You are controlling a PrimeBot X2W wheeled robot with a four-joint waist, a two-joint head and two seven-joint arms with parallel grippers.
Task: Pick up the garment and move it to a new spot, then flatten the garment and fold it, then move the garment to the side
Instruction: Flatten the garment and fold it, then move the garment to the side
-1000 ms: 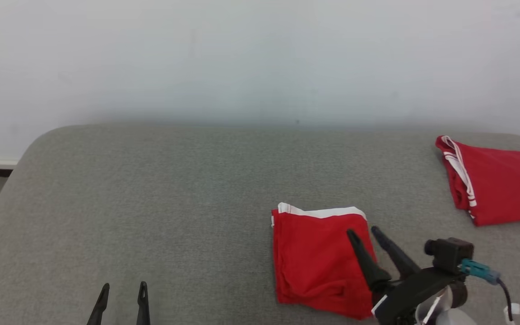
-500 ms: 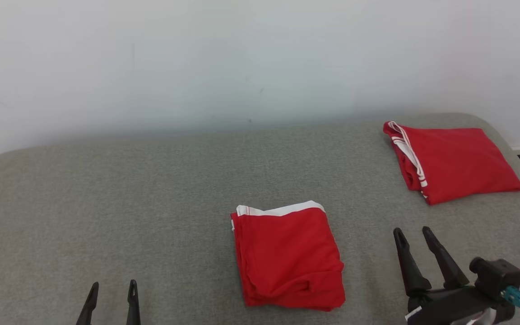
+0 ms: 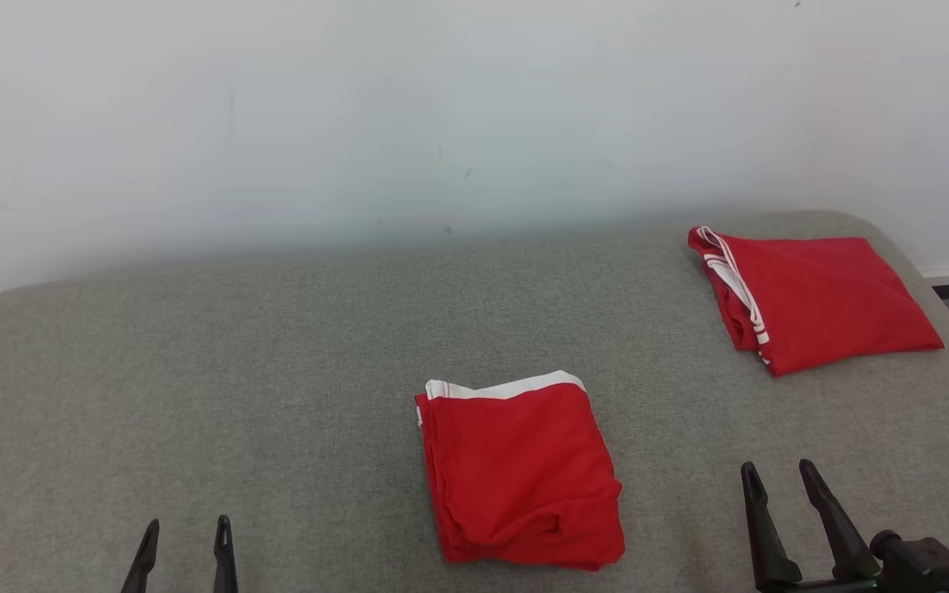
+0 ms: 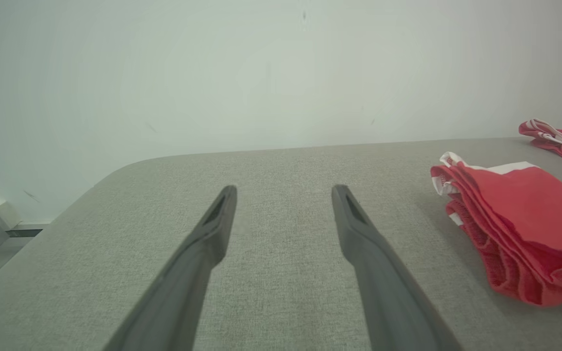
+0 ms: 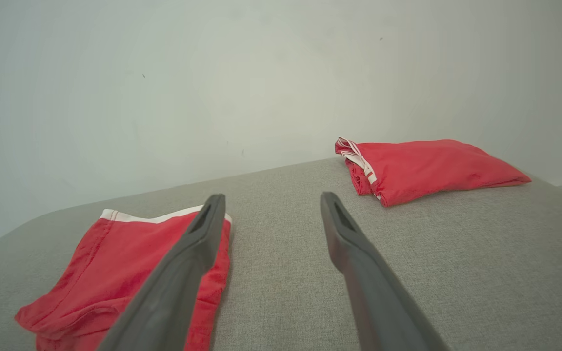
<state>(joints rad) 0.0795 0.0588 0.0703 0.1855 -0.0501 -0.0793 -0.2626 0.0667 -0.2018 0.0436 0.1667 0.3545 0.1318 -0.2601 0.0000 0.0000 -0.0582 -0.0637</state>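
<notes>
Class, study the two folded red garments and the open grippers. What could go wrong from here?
1. The near garment is loosely layered; pinching it with the right gripper alone might undo the fold.
2. The far garment lies close to the table corner; sliding another against it could push it off.

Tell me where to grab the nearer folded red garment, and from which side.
Grip the nearer garment at its right edge, coming in low from the right with the open right gripper, which stands closest. It lies flat, and its loose layers fan out on the left, so the smoother right side should probably hold together better.
</notes>
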